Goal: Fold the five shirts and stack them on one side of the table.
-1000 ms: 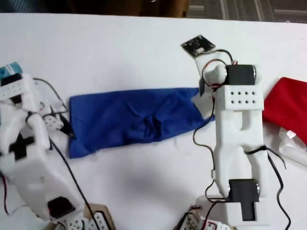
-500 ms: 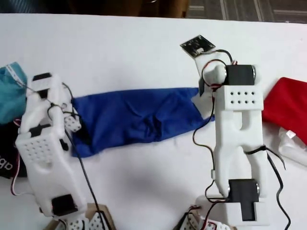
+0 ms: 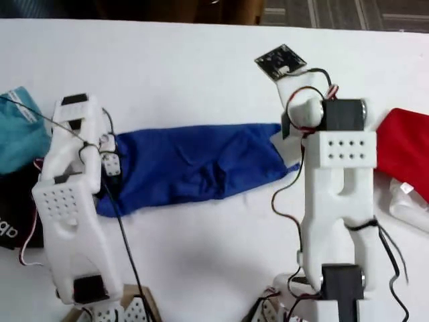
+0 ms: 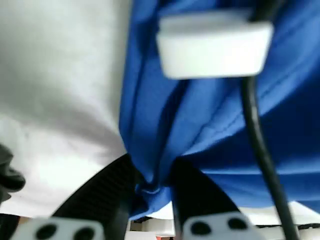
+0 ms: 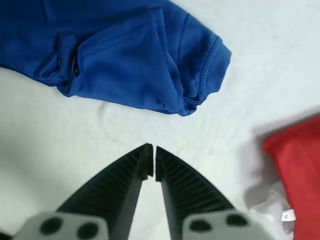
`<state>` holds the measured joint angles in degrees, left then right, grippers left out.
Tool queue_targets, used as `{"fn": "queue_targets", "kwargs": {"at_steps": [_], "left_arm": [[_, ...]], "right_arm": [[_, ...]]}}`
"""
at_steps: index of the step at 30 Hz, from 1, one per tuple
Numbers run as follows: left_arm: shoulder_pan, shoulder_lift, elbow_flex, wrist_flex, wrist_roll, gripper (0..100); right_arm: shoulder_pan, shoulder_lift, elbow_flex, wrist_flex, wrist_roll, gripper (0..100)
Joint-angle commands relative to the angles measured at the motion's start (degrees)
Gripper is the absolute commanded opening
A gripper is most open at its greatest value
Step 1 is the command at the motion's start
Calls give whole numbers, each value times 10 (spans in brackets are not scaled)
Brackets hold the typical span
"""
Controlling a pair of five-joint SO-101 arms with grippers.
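Left arm has swung in from the table's edge and my left gripper (image 4: 152, 182) now pinches a fold at one end of the blue shirt (image 3: 194, 168), which lies as a long strip across the middle of the table (image 3: 201, 74). Right gripper (image 5: 152, 155) hangs closed and empty just off the shirt's other end. To fold well, I judge the pinched end should travel low and level across the strip, edges aligned.
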<state>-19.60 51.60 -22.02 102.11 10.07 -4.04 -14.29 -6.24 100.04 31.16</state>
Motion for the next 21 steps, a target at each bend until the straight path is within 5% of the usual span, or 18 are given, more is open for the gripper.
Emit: {"fn": "queue_targets", "kwargs": {"at_steps": [1, 8, 21], "left_arm": [[-1, -6, -36, 4, 9, 25], [62, -118, -82, 4, 9, 25], [368, -147, -302, -10, 27, 26]], "right_arm": [[23, -33, -3, 9, 1, 19], [73, -46, -2, 10, 1, 19], [196, -51, -2, 10, 1, 19]]}}
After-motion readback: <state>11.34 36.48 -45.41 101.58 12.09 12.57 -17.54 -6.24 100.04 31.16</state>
